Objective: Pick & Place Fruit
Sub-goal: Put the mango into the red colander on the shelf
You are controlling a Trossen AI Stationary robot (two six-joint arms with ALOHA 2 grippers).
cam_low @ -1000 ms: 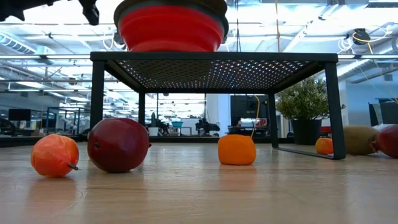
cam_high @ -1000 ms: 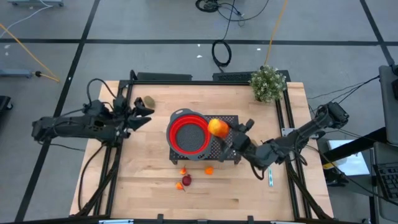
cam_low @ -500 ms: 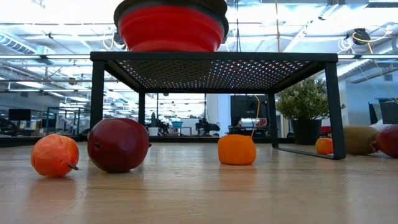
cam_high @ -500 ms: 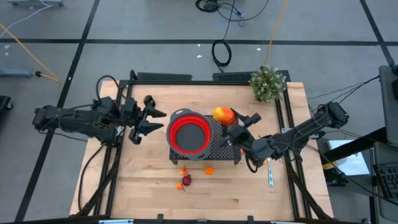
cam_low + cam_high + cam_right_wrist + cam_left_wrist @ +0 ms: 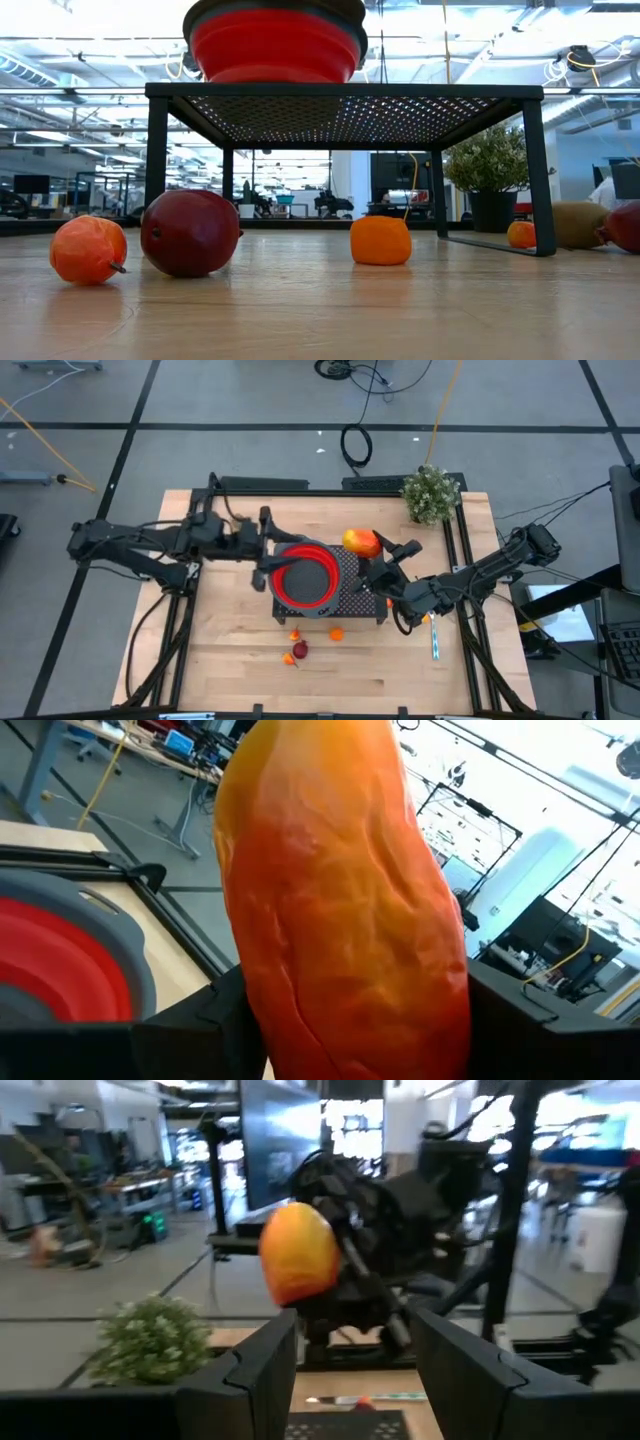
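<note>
My right gripper (image 5: 372, 556) is shut on the long red-orange-yellow fruit (image 5: 360, 543), which it holds up over the far right corner of the black mesh rack (image 5: 365, 605). My left gripper (image 5: 278, 548) is open over the left rim of the red bowl (image 5: 305, 577), which stands on the rack; nothing lies between its fingers (image 5: 258, 1370). On the table near the rack lie small orange balls (image 5: 336, 633) and a dark red fruit (image 5: 300, 649). The low view shows a brown oval (image 5: 580, 224) far off; in the high view my right arm hides it. My right gripper pinches the long fruit between its two fingers (image 5: 190, 1020), one on each long side (image 5: 330, 970), so they lie across it. The fingers come level from the table's near right side. The fruit is lifted clear above the rack's corner.
A leafy potted plant (image 5: 431, 493) stands at the far right corner of the table. A thin pale-handled utensil (image 5: 436, 645) lies near the right edge. In the low view an orange ball (image 5: 380, 241), a dark red fruit (image 5: 190, 232) and an orange one (image 5: 88, 250) lie before the rack.
My left arm has swung from the table's left side toward the right, and its open gripper now stands over the bowl's left rim. My right gripper has carried the long fruit from the bowl's right rim a little toward the far edge, then kept still.
</note>
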